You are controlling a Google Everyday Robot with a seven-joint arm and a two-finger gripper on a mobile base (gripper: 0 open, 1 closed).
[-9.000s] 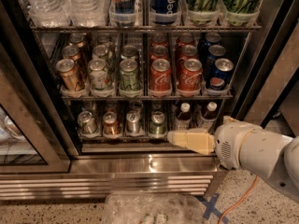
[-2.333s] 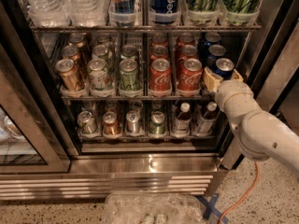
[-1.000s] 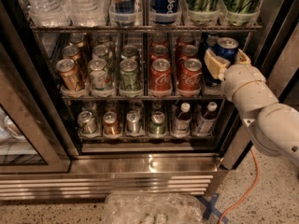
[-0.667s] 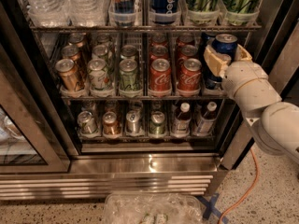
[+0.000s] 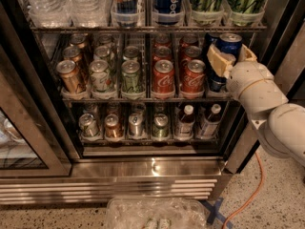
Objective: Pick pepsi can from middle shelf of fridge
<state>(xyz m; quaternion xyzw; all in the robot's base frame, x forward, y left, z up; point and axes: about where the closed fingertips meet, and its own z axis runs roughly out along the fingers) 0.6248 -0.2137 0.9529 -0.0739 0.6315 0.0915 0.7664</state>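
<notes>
Camera view: looking into the open fridge (image 5: 157, 168) from the front, arm coming in from the right.
Gripper: the gripper (image 5: 232, 57) sits at the far right end of the middle shelf (image 5: 143, 98), with its tan fingers (image 5: 217, 61) either side of the pepsi can (image 5: 229, 44). Looks clamped on it to me, one pad left, one right.
Can: it's sitting higher than the rest of that row, so I'd guess it's already lifted off the rack. Another blue can (image 5: 215, 82) sits lower down just behind and beside the left finger.
Neighbours: red coke cans (image 5: 194, 75) are just left of the hand, so there's not much room to swing that way.
Above: the upper rack (image 5: 143, 28) with its tall cans and bottles is close over the can's top.
Step in hand: pulling the can out, I reckon. Grab is done, lift is mostly done.
How to do it well: come straight back toward the camera, keep the can upright, and don't go any higher or the top will clip the wire above.
Watch out: drifting left knocks the cokes, drifting right meets the fridge frame (image 5: 281, 42).
Grip: hold the squeeze steady, the can wall is slick and it could slip if the wrist tilts.
</notes>
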